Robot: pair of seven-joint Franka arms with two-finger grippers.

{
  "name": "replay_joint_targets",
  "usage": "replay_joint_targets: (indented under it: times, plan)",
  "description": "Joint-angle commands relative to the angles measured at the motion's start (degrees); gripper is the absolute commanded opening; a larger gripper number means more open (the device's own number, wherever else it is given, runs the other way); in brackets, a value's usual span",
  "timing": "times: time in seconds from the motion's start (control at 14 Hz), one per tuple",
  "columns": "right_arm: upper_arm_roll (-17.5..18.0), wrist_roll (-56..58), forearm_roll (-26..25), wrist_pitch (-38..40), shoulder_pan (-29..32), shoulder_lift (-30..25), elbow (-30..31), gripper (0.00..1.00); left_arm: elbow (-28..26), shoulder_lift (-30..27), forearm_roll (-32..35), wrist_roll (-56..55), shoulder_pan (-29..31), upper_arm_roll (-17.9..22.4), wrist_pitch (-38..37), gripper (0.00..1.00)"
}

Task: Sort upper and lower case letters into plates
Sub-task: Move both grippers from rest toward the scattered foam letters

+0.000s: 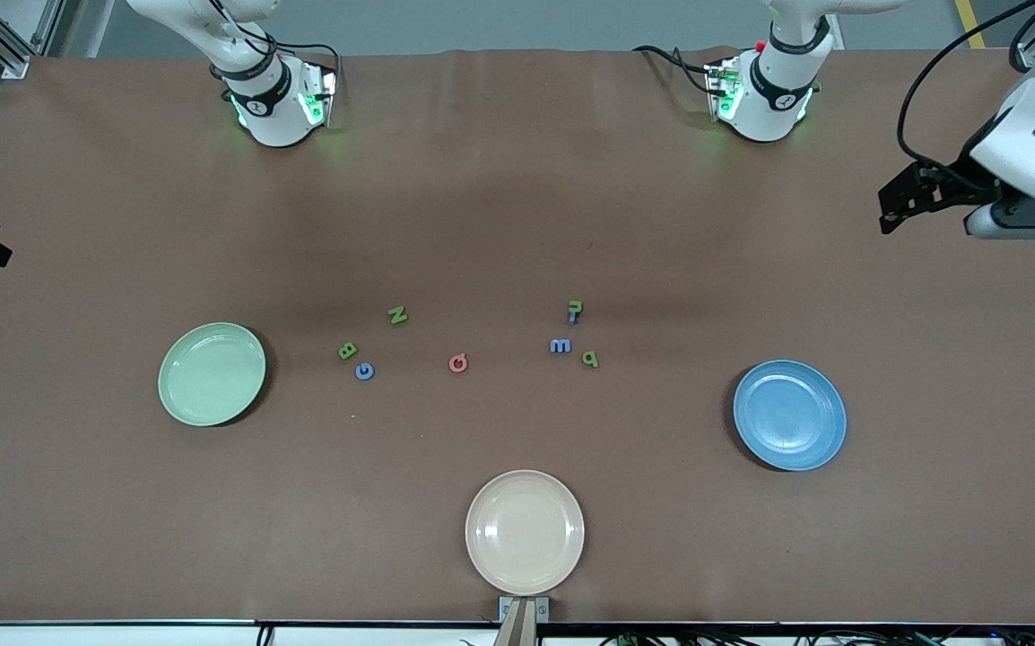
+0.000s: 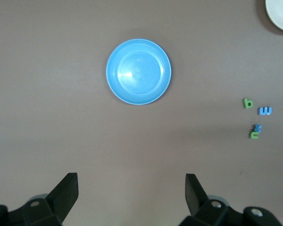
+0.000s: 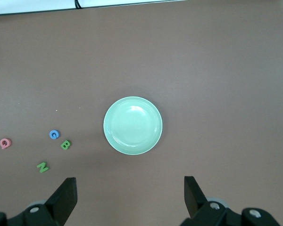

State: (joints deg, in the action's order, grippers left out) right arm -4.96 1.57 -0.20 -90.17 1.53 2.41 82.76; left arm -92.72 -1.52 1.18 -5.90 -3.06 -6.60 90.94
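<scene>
The pale green plate [image 1: 211, 373] lies toward the right arm's end and the blue plate [image 1: 789, 414] toward the left arm's end; both are empty. Between them lie a green N [image 1: 397, 315], green B [image 1: 348, 351], blue G [image 1: 364, 371], red Q [image 1: 457, 362], blue m [image 1: 560, 345], a green letter [image 1: 590, 359], and a green and a blue letter touching [image 1: 575, 310]. My left gripper [image 2: 131, 181] is open and empty, high over the table's end beside the blue plate [image 2: 138, 71]. My right gripper [image 3: 130, 184] is open and empty, high beside the green plate [image 3: 132, 125].
An empty beige plate [image 1: 525, 532] lies at the table's edge nearest the front camera, midway between the other two plates. A small clamp [image 1: 524, 610] sits on that edge just below it. Both arm bases [image 1: 764, 90] stand along the farthest edge.
</scene>
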Motion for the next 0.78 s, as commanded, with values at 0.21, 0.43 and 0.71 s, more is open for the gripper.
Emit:
replay_joint_targets:
  times: [0.21,0.43,0.71]
  plan:
    - [0.0,0.0,1.1,0.4,0.0,1.1,-1.1,1.00,1.0,8.8,-0.8,-10.4,-1.3,-5.3,5.9,1.00]
    - [0.0,0.0,1.1,0.3,0.0,1.0,-1.1,1.00,-3.8,11.8,-0.6,-18.5,-2.3,-8.2,15.2,1.00]
    - [0.1,-0.2,1.3,0.1,-0.4,2.0,-1.1,1.00,-10.9,18.6,1.4,-34.4,-7.7,-8.2,31.0,1.00]
